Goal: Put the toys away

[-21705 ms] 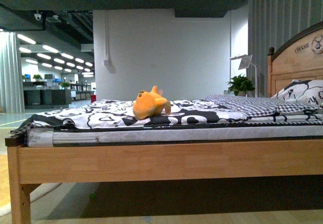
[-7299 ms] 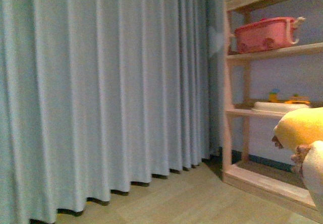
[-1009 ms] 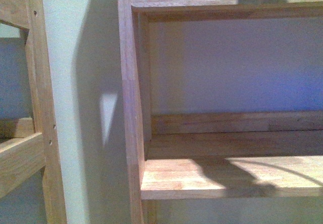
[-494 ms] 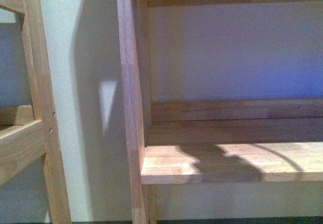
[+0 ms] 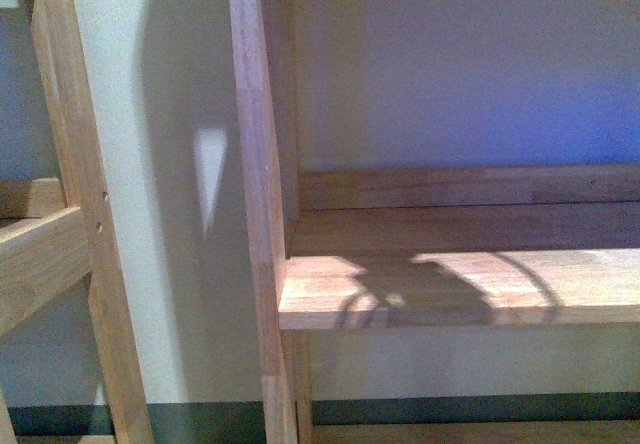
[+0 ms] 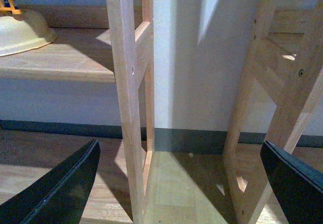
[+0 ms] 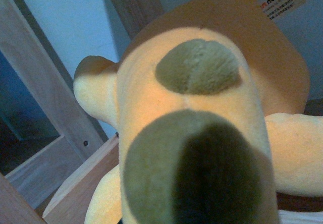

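Orange-yellow plush toy [image 7: 202,133] fills your right wrist view almost edge to edge, a soft rounded body with two dull olive-brown patches and a white sewn-in label at about 1 o'clock. Behind it you see pale wooden shelf rails [image 7: 55,133] and a blue-white wall. You cannot see the right gripper's fingers in any view, so you cannot tell how it stands, though the toy sits right against that camera.

In your front view a light wooden shelf board [image 5: 450,289] runs from centre toward 3 o'clock, bare wood with a curved shadow across it, and a wooden upright post [image 5: 255,204] stands at its near end.

Your left gripper [image 6: 181,178] hangs wide apart and holds nothing above the wood floor, between two shelf frames. A cream dome-shaped object [image 6: 22,32] rests on a shelf at 10 o'clock.
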Controlling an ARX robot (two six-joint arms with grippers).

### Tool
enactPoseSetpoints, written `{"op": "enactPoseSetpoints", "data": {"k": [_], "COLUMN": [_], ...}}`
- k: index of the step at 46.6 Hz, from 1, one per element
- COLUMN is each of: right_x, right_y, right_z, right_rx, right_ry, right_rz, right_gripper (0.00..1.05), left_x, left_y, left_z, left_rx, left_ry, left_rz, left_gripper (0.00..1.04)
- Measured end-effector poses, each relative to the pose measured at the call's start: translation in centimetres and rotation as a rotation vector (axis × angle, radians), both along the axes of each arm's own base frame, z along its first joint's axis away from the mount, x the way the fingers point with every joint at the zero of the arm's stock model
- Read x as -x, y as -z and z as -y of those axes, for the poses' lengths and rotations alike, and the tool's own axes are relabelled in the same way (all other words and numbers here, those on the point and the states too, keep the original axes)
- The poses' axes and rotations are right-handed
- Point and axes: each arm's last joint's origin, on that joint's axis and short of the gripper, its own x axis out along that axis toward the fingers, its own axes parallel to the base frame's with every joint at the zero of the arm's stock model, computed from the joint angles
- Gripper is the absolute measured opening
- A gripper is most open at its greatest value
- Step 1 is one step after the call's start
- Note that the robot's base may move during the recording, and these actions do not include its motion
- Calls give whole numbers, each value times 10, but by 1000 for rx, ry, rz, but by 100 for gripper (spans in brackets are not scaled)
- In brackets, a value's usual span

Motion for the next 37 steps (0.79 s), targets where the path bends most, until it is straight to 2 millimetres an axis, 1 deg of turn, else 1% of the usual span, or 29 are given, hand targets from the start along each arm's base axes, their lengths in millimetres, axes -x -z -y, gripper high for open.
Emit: {"op": "enactPoseSetpoints", "data": {"k": [10, 19, 20, 22, 24, 26, 28, 31, 34, 37], "right_x": [-2, -4, -4, -5, -5, -6, -6, -5, -3, -1], "right_y": [1, 2, 2, 3, 4, 5, 6, 8, 8, 8], "right_z": [-3, -4, -4, -4, -4, -4, -4, -2, 0, 2], "right_rx": [-17, -18, -13, -10, -8, -3, 4, 14, 16, 26], "right_ry": [-71, -84, -83, -79, -73, -65, -45, -22, 2, 43], "right_rz": [-16, -18, -13, -6, 0, 5, 16, 28, 40, 56], "right_gripper": [9, 8, 11, 19, 25, 29, 37, 47, 54, 64], "left_x": [0, 0, 0, 0, 0, 0, 0, 0, 0, 0], "left_y": [0, 0, 0, 0, 0, 0, 0, 0, 0, 0], "left_z": [0, 0, 0, 0, 0, 0, 0, 0, 0, 0], "left_rx": [0, 0, 0, 0, 0, 0, 0, 0, 0, 0], "left_ry": [0, 0, 0, 0, 0, 0, 0, 0, 0, 0], "left_rz": [0, 0, 0, 0, 0, 0, 0, 0, 0, 0], "left_gripper": [99, 99, 99, 99, 99, 99, 99, 99, 99, 99]}}
